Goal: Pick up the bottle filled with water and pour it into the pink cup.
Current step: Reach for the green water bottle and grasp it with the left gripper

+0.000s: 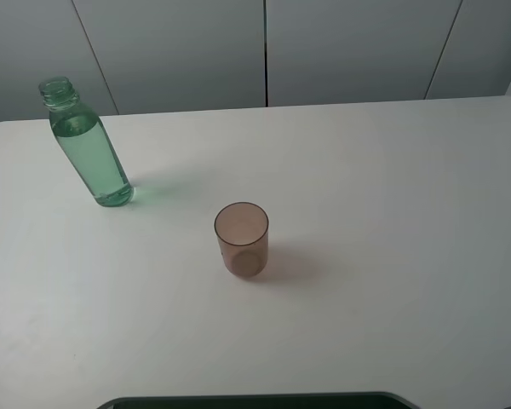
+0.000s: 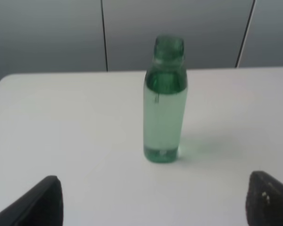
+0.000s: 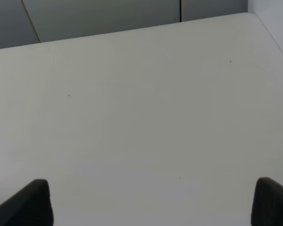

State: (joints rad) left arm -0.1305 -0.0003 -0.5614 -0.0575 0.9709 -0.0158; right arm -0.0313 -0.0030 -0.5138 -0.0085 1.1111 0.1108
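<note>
The green-tinted bottle [image 1: 88, 150] stands upright with no cap at the far left of the white table, filled with water almost to its shoulder. It also shows in the left wrist view [image 2: 164, 101], straight ahead of my left gripper [image 2: 151, 200]. That gripper is open and empty, its black fingertips [image 2: 35, 205] wide apart and well short of the bottle. The pink cup [image 1: 241, 239] stands upright near the table's middle, to the right of the bottle and nearer me. My right gripper [image 3: 151, 202] is open and empty over bare table. Neither gripper shows in the exterior high view.
The white table [image 1: 392, 213] ends at a grey panelled wall [image 1: 264, 51] behind. A dark edge [image 1: 255, 400] runs along the table's front. The table's far right corner shows in the right wrist view [image 3: 254, 19].
</note>
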